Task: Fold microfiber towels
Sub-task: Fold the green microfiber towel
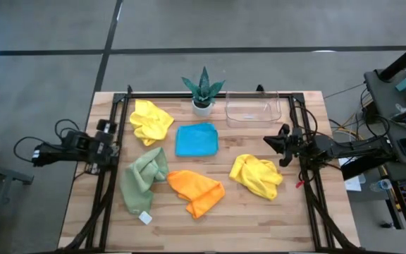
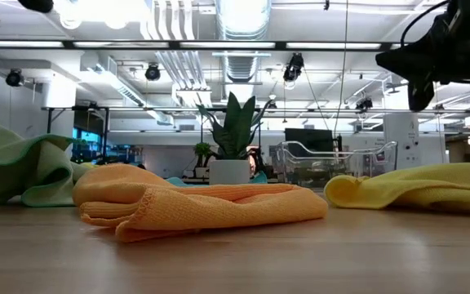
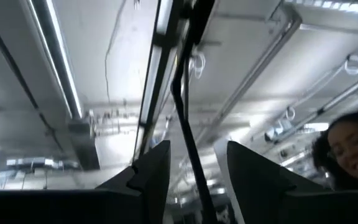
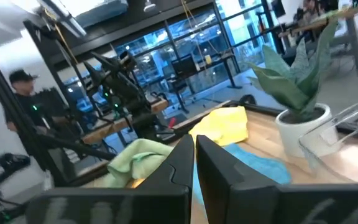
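Five microfiber towels lie on the wooden table (image 1: pixel 210 233), all crumpled but the folded blue one: a yellow one (image 1: pixel 151 121) at the far left, a sky blue one (image 1: pixel 197 139) in the middle, a sage green one (image 1: pixel 143 180) at the near left, an orange one (image 1: pixel 197 191) at the near middle and a second yellow one (image 1: pixel 256 176) at the right. My left gripper (image 3: pixel 197 171) is open at the table's left edge (image 1: pixel 110 143), tipped up toward the ceiling. My right gripper (image 1: pixel 273 143) is shut above the table's right side, beyond the right yellow towel.
A spiky green potted plant (image 1: pixel 203 92) and a clear plastic tray (image 1: pixel 252 109) stand at the far edge. A black frame (image 1: pixel 115 120) runs along the table's sides. A person (image 3: pixel 347 149) shows in the left wrist view, another (image 4: pixel 20 99) beyond the table.
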You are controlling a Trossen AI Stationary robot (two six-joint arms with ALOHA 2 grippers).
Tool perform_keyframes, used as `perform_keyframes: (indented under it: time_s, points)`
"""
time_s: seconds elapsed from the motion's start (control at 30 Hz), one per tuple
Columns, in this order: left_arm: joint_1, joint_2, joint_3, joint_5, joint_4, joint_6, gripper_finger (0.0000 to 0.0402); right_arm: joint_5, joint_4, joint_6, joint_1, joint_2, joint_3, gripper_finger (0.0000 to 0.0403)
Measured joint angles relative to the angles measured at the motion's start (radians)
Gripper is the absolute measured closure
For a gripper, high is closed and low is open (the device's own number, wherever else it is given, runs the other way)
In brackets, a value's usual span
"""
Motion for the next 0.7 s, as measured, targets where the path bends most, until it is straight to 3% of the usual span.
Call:
perform_keyframes:
  time_s: [0.07,0.17,0.37,0.6,0.7]
  points:
    - [0.0,0.0,0.0,0.001,0.049,-0.004,0.0257,0.0,0.006,0.016,0.0,0.0,0.0,0.039]
    - [0.0,0.0,0.0,0.005,0.066,-0.13,0.0257,0.0,0.022,0.016,0.0,0.0,0.0,0.039]
    - [0.0,0.029,0.0,-0.075,0.039,-0.247,0.0257,0.0,0.048,0.016,0.0,0.0,0.0,0.039]
    - [0.0,0.133,0.003,-0.332,-0.045,-0.414,0.0259,0.001,0.046,-0.09,-0.001,0.0,0.0,0.039]
    - [0.0,0.2,0.028,-0.4,-0.175,-0.472,0.0259,0.001,0.045,-0.164,-0.001,0.001,0.0,0.039]
